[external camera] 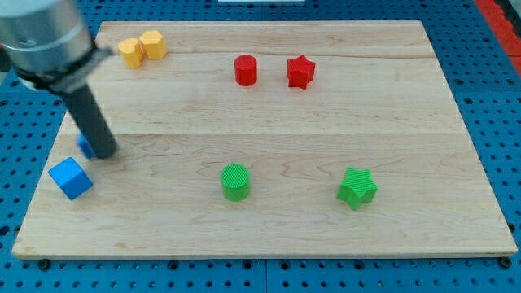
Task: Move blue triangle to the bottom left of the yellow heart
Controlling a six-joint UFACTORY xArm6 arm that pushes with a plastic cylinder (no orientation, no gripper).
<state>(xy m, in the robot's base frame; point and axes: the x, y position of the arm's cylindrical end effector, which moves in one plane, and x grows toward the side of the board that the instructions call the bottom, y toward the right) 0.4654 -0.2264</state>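
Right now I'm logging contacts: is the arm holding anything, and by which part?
Nothing is held; the rod cannot grip. My tip sits against a blue block, mostly hidden behind the rod, at its right side. Contact cannot be confirmed.

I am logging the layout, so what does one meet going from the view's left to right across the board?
Blue cube, my tip covering most of another blue block, yellow heart, yellow block, green cylinder, red cylinder, red star, green star.

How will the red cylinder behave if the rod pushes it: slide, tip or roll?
The red cylinder stands upright on its flat end, so it probably slides, not rolls. It looks squat, so tipping seems unlikely. Off-centre contact may make my tip slip off its round side.
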